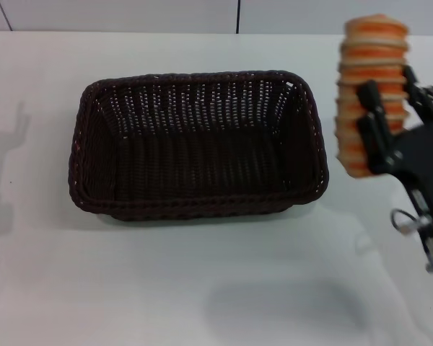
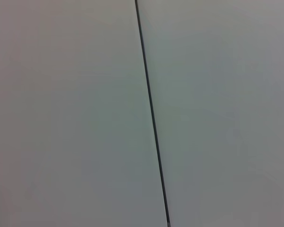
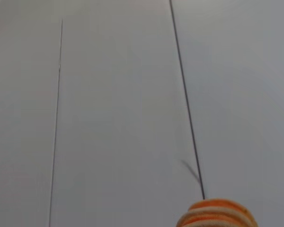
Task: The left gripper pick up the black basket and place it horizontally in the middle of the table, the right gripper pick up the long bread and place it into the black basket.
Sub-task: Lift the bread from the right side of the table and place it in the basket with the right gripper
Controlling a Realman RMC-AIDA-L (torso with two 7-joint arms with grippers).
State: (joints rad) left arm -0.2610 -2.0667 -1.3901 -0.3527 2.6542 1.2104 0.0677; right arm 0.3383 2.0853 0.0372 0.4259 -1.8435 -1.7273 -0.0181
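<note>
Pinching the ridged, orange-striped long bread [image 1: 372,86] upright: right hand [image 1: 390,119], beside the woven black basket [image 1: 195,144].

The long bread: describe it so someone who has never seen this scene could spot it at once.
Start at the black basket in the middle of the white table. Look to its right, where the right gripper holds the long bread upright above the table. It is the only tan, orange-striped object here.
</note>
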